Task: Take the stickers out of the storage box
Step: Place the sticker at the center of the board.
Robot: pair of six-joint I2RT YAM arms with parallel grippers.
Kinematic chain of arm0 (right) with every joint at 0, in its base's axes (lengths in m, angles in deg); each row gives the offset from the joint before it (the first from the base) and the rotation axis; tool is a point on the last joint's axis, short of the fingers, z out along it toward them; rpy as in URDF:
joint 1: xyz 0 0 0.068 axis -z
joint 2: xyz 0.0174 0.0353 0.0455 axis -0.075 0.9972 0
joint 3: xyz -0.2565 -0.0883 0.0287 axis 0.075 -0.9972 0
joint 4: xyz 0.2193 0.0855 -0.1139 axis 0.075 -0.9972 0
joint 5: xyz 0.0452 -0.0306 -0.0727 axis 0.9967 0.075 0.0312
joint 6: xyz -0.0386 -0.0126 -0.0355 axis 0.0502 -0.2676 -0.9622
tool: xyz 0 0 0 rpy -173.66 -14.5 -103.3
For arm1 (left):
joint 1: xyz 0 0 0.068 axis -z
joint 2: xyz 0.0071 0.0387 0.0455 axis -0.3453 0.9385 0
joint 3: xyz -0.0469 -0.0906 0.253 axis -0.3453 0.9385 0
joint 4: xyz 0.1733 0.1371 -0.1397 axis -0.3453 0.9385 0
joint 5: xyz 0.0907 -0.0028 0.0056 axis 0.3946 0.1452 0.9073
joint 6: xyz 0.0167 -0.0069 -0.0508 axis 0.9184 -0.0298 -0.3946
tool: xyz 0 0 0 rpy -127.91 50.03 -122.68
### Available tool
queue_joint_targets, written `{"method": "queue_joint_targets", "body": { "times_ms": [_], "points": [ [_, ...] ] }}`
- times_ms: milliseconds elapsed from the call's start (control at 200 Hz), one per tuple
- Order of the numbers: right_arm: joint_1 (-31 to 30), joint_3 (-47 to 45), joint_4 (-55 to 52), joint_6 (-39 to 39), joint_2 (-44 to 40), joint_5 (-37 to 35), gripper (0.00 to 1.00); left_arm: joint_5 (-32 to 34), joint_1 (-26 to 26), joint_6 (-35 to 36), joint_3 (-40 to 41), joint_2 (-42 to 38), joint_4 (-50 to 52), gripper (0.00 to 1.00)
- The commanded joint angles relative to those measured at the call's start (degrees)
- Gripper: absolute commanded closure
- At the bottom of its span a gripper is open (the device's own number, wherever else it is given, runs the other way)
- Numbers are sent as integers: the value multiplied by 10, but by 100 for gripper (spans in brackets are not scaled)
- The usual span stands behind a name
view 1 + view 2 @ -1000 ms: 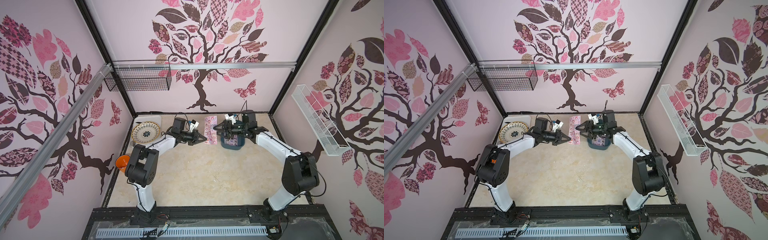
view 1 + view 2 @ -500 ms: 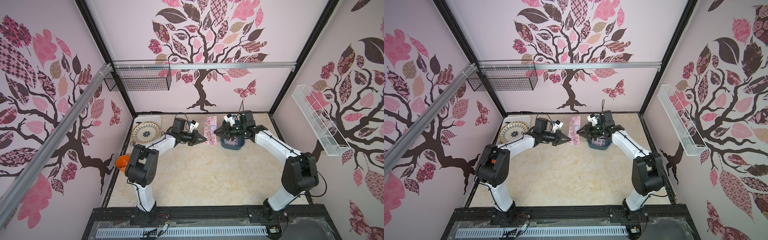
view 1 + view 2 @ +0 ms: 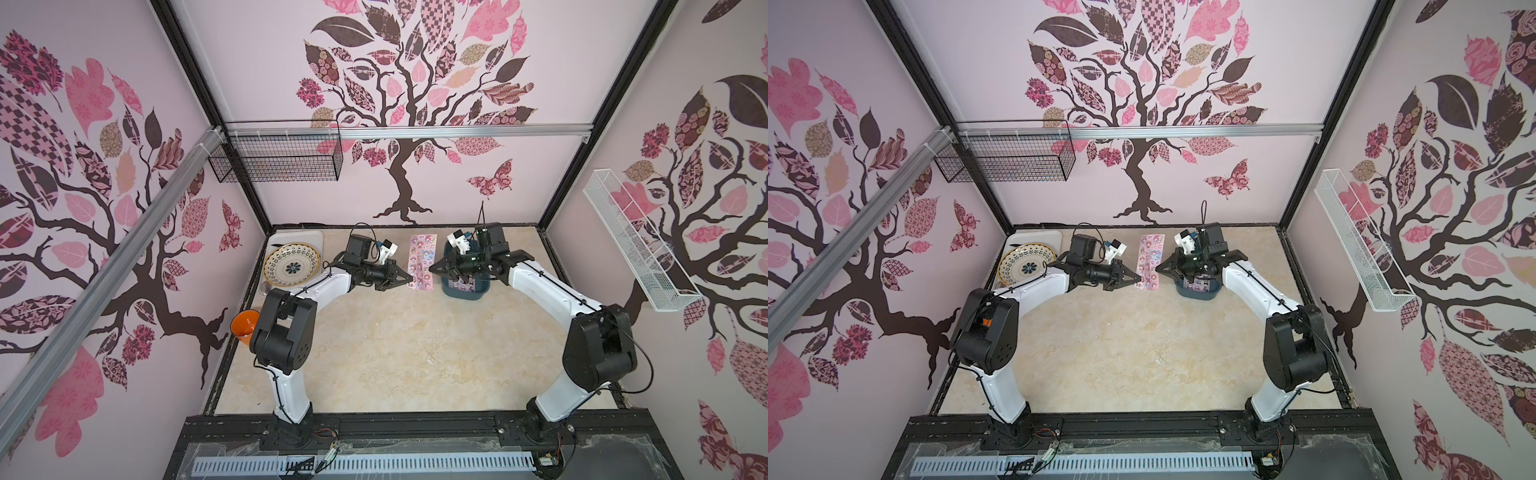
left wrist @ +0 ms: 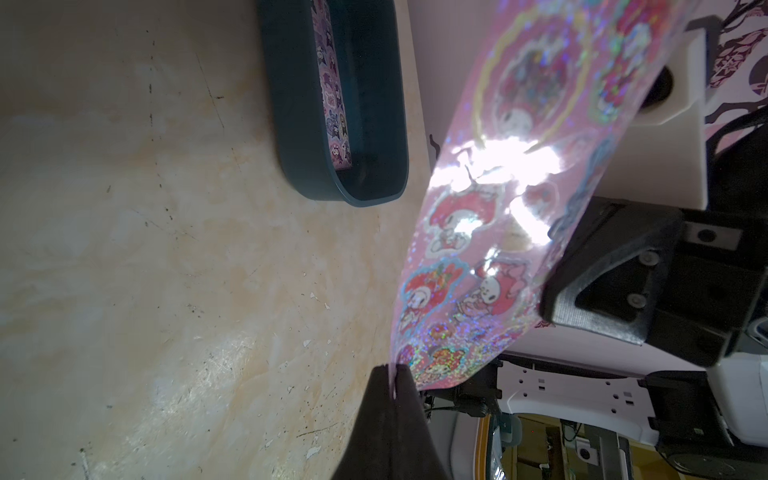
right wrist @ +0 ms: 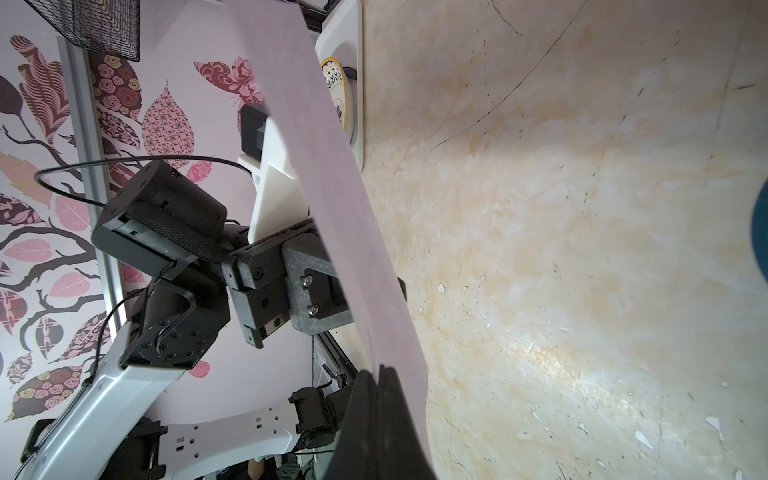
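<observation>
A pink sheet of stickers (image 3: 422, 259) (image 3: 1151, 262) hangs above the table between my two grippers. My left gripper (image 3: 409, 277) (image 4: 392, 372) is shut on one corner of the sheet (image 4: 498, 208). My right gripper (image 3: 432, 268) (image 5: 380, 370) is shut on the opposite edge, and the right wrist view shows the sheet's plain back (image 5: 332, 187). The dark teal storage box (image 3: 461, 294) (image 4: 299, 124) stands on the table just right of the sheet. More stickers (image 3: 463, 283) (image 4: 330, 83) lie inside it.
A patterned plate (image 3: 293, 266) rests on a white tray (image 3: 311, 237) at the back left. An orange cup (image 3: 244, 324) stands by the left wall. A black wire basket (image 3: 274, 156) and a white wire basket (image 3: 636, 241) hang on the walls.
My right gripper has shut on the sheet's right edge. The left gripper has held the sheet in place.
</observation>
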Motion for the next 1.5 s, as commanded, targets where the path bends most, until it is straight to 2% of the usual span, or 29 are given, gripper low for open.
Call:
{"method": "queue_joint_targets", "body": {
  "times_ms": [0,75,125,300,445,645,795,890,965,1060,1301,1491],
  "points": [
    [-1,29,-34,-24,18,-25,100,79,-4,85,-44,-9,128,77],
    [-4,34,-40,-27,25,-31,100,147,-8,125,-71,-14,202,67],
    [-7,39,-41,-29,30,-34,100,164,-17,128,-75,-16,213,63],
    [-25,59,-46,-30,61,-49,100,101,-81,69,-36,-36,169,59],
    [-71,101,-41,-22,117,-63,100,87,-148,88,-2,-90,184,59],
    [-173,249,-20,12,269,-59,100,94,-226,98,62,-172,177,59],
    [-229,401,-8,45,396,-21,100,133,-233,102,114,-226,147,59],
    [-242,455,17,74,451,-6,100,150,-233,105,128,-244,145,58],
    [-241,455,40,92,480,-3,100,152,-233,104,131,-251,142,58],
    [-238,448,22,78,497,-20,100,154,-233,112,138,-253,139,58],
    [-221,354,35,71,490,-49,100,129,-233,97,155,-234,130,58],
    [-224,369,37,86,513,-56,100,122,-234,89,159,-234,119,58]
  ]
}}
